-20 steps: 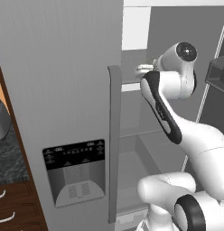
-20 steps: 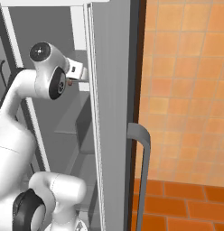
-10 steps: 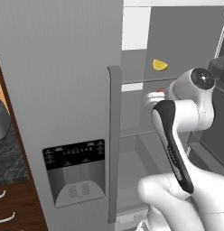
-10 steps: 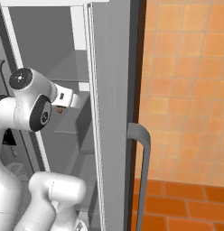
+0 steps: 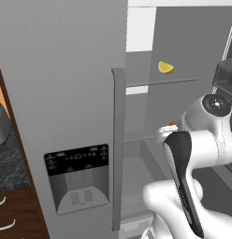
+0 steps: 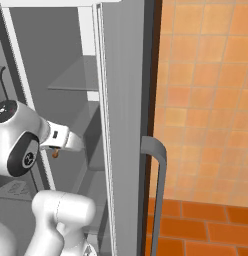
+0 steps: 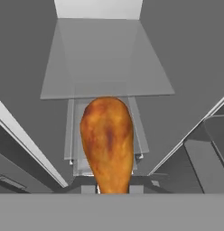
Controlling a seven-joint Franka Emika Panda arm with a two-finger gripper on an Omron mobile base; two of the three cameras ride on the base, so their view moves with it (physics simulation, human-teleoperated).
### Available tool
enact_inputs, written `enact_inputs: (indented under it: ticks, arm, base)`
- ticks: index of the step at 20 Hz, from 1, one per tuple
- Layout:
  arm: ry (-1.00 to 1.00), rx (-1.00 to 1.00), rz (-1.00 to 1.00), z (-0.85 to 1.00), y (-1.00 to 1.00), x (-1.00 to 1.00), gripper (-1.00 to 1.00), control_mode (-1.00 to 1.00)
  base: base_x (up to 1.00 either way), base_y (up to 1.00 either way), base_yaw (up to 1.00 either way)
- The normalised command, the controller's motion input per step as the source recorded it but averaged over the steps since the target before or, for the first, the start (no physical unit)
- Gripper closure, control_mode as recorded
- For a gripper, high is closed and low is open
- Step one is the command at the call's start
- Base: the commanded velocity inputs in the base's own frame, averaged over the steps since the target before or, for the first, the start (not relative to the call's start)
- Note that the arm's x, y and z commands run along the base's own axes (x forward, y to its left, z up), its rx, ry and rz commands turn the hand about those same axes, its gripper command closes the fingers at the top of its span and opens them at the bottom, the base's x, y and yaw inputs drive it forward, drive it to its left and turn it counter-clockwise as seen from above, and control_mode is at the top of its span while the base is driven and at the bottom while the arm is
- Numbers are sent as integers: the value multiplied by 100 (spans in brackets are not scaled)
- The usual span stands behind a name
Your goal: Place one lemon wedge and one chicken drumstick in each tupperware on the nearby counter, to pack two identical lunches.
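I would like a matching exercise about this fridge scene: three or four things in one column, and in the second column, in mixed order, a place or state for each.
Things:
1. lemon wedge
2. chicken drumstick
3. gripper
4. fridge door handle

Places or states:
A. tall grey bar, upright on the closed door to the right of the dispenser
B. lying on the upper glass shelf inside the fridge
C. shut on the thin end of the meat
D. held up in front of the hand camera, fat end away from it

Pairs: 1-B, 2-D, 3-C, 4-A
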Motion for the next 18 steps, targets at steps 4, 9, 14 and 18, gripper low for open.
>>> enact_inputs:
  ticks: [4, 9, 14, 18]
  arm:
    - [-3, 0, 2, -11, 1, -4, 100, -100]
    - [0, 3, 0, -31, -3, -19, 100, -100]
    - [0, 5, 0, -42, 0, -16, 100, -100]
    - [-2, 6, 0, -36, 0, -18, 100, -100]
  base:
    - [0, 0, 0]
    - [0, 0, 0]
    - [0, 0, 0]
    - [0, 0, 0]
